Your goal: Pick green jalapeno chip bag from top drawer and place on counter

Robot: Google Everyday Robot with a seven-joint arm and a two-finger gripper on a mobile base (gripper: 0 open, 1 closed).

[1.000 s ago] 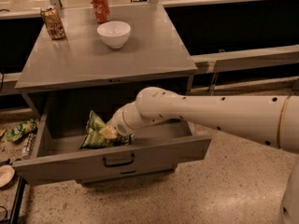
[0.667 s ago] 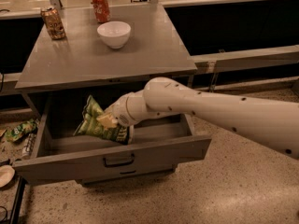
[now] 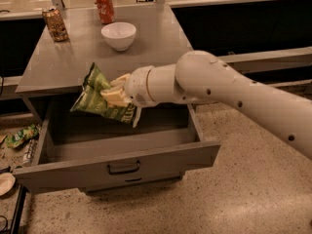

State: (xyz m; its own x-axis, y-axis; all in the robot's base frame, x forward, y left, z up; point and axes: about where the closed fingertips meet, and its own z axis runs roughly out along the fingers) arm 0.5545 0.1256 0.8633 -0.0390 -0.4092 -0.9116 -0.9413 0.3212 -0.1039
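My gripper (image 3: 111,92) is shut on the green jalapeno chip bag (image 3: 95,101), a crinkled light-green bag with white lettering. It holds the bag in the air above the open top drawer (image 3: 117,167), level with the front edge of the counter (image 3: 83,60). The bag hangs tilted, with its lower corner pointing down over the drawer. The white arm reaches in from the right. The drawer is pulled out, its dark pull handle (image 3: 123,168) centred on the front panel, and its inside shows nothing else.
On the counter stand a white bowl (image 3: 118,35), a red can (image 3: 105,7) and a brown can (image 3: 54,24). A small crumpled green wrapper (image 3: 19,135) and other litter lie on the speckled floor at the left.
The gripper has lifted the chip bag out of the drawer, up to the height of the counter's front edge. The arm has risen with it.
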